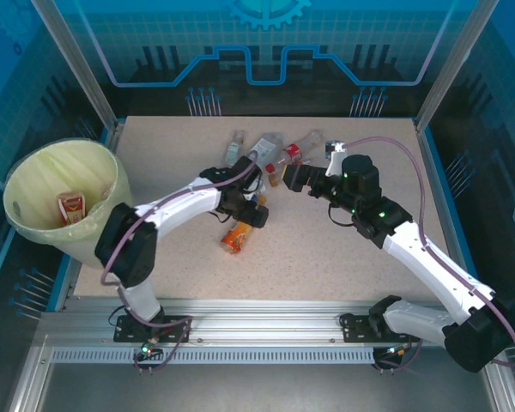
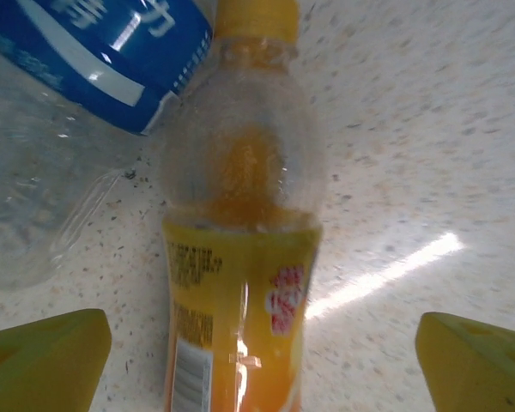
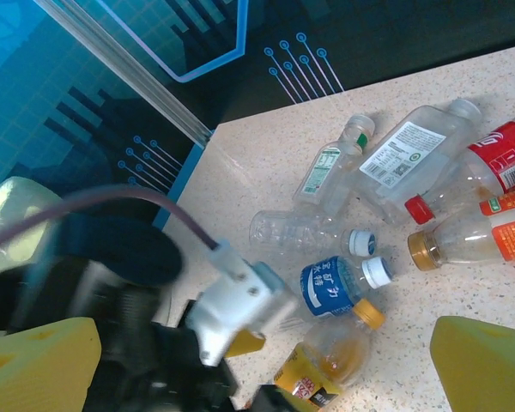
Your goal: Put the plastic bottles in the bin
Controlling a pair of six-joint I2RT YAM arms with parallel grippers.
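Orange-drink bottle [image 2: 240,257]: lay on its side on the speckled tabletop [image 2: 412,129], squarely between the left gripper's 2 yellow fingers [image 2: 43,360], with its yellow cap pointing away from the wrist.
Left gripper [image 2: 257,373]: jaws stood wide, 1 finger on each side of the bottle. Bare table showed in both gaps, and nothing was gripped.
Reason for that pose: straddling the labelled body across its width looked like the set-up for a pinch on its firmest part.
Blue-labelled bottle [image 2: 69,86]: lay ahead of the left-hand finger, just beside the orange bottle's shoulder. Whether they touched, I could not tell. It would probably be nudged by a lift.
Right gripper [image 1: 296,178]: jaws stood fully apart and empty, raised over the table, judged to be waiting clear of the left arm's work.
Remaining bottles [image 3: 403,154]: lay scattered on their sides ahead of the right gripper, with clear, red-labelled and orange-labelled ones among them.
Bin [image 1: 34,154]: stood at the table's left edge, well apart from the left gripper and back past its elbow. 1 red-labelled item lay inside.
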